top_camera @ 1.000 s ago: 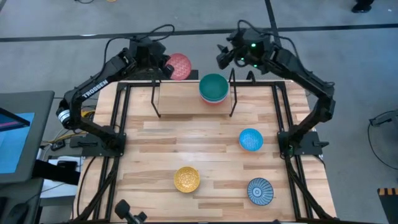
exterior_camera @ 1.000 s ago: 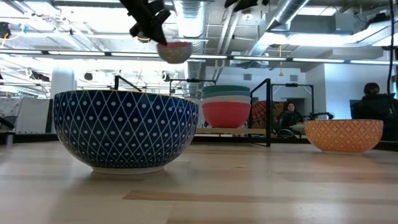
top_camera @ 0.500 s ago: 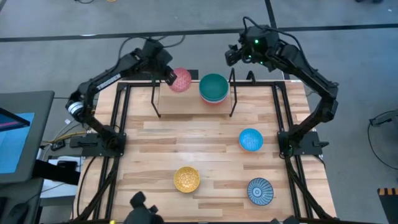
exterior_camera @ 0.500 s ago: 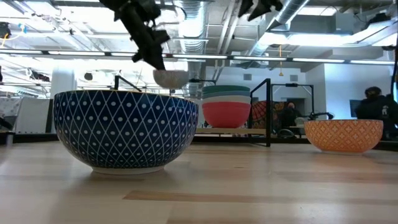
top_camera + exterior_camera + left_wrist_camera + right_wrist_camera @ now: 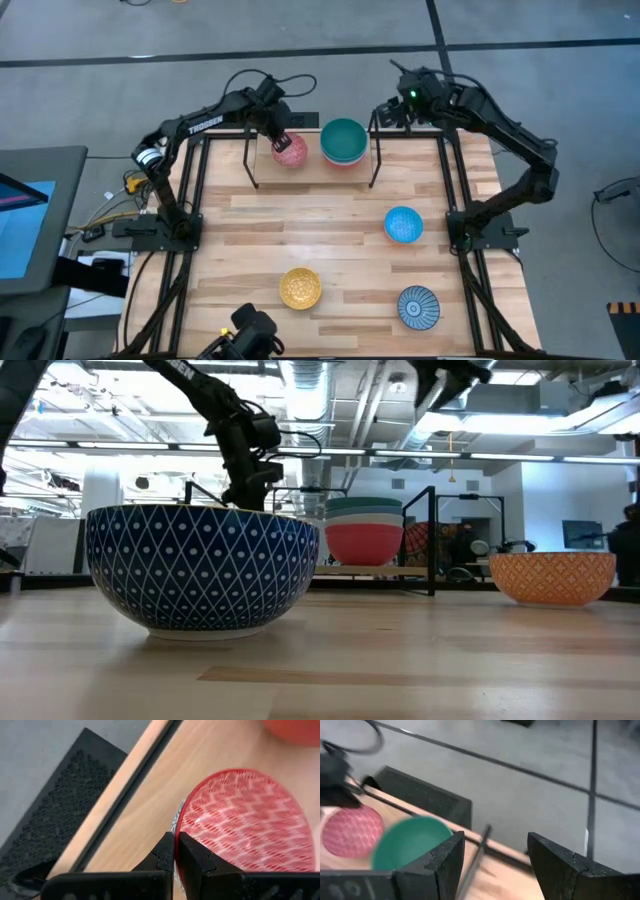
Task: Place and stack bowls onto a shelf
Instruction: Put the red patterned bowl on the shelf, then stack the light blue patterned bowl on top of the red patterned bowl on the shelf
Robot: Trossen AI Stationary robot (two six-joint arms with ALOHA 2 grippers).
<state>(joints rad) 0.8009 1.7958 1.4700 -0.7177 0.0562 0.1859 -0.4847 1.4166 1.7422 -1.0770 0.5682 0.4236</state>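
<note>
Pink-red patterned bowl [image 5: 291, 151], round with a red lattice print on a white ground inside, is sitting on the light-wood shelf [image 5: 305, 172] at the far edge of the table, just beside a stack of bowls topped by a teal bowl [image 5: 344, 139]. The left gripper [image 5: 279, 139] is pinching the patterned bowl's rim, its two dark fingers [image 5: 165, 854] pressed together on the wall, as the left wrist view is showing. In the low view the stack [image 5: 364, 531] is showing teal and pale rims above a red-orange base. The right gripper [image 5: 391, 112] is hovering just past the shelf's right end, fingers [image 5: 445, 860] spread apart and carrying nothing. Three bowls are resting on the tabletop [image 5: 250, 240], well apart from each other: a light blue bowl [image 5: 403, 225], a yellow patterned bowl [image 5: 300, 288] and a blue-white radial striped bowl [image 5: 418, 306].
</note>
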